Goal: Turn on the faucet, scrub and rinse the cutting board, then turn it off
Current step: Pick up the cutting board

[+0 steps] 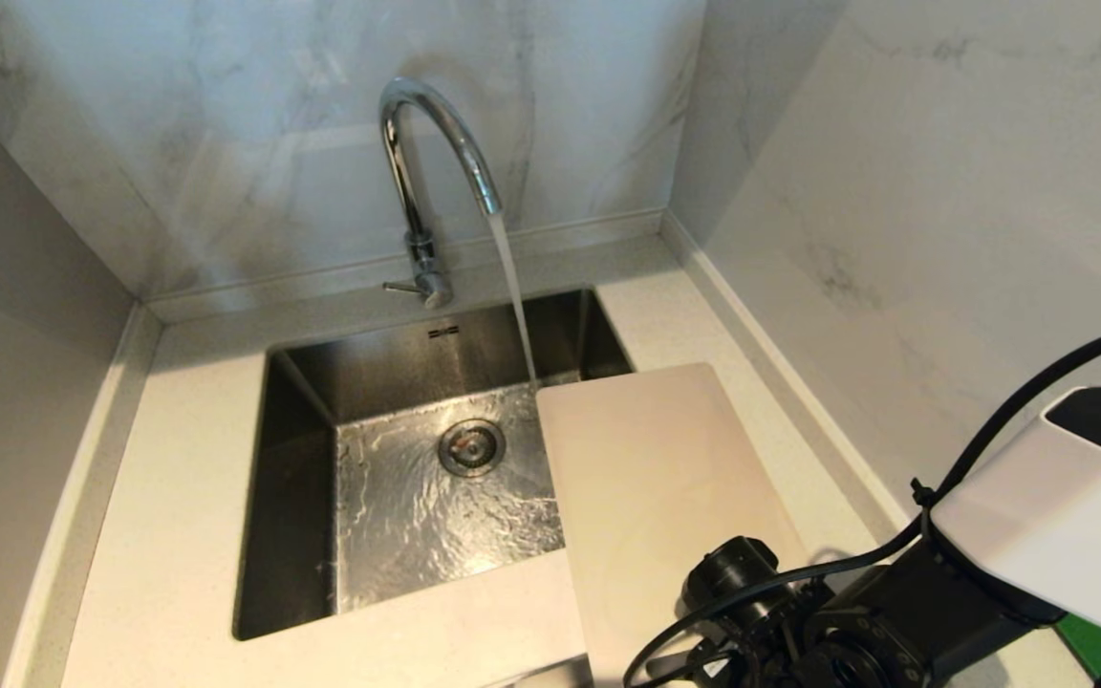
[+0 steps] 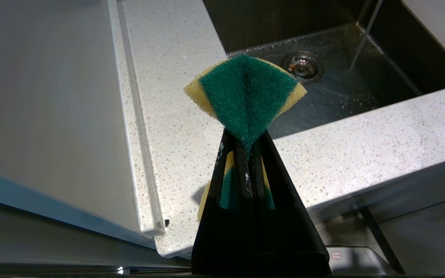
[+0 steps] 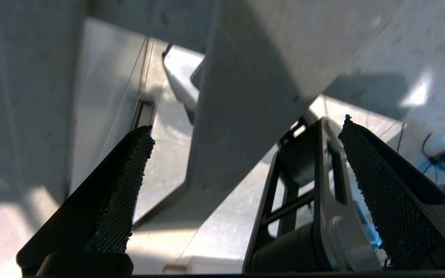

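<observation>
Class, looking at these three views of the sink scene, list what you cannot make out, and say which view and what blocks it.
- Cutting board, head view: its near end is hidden behind the right arm and cable, so the slot handle does not show.
- Right claw, head view: its fingers are cut off by the bottom edge; the right wrist view shows them open.
- Sponge, left wrist view: its lower part is hidden inside the shut left claw.
- Faucet, left wrist view: out of frame; only the water stream shows.

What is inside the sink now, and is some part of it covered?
Inside the sink, water from the faucet ripples over the steel bottom around the round drain. The cutting board lies over its right edge, so that corner of the basin is hidden.
</observation>
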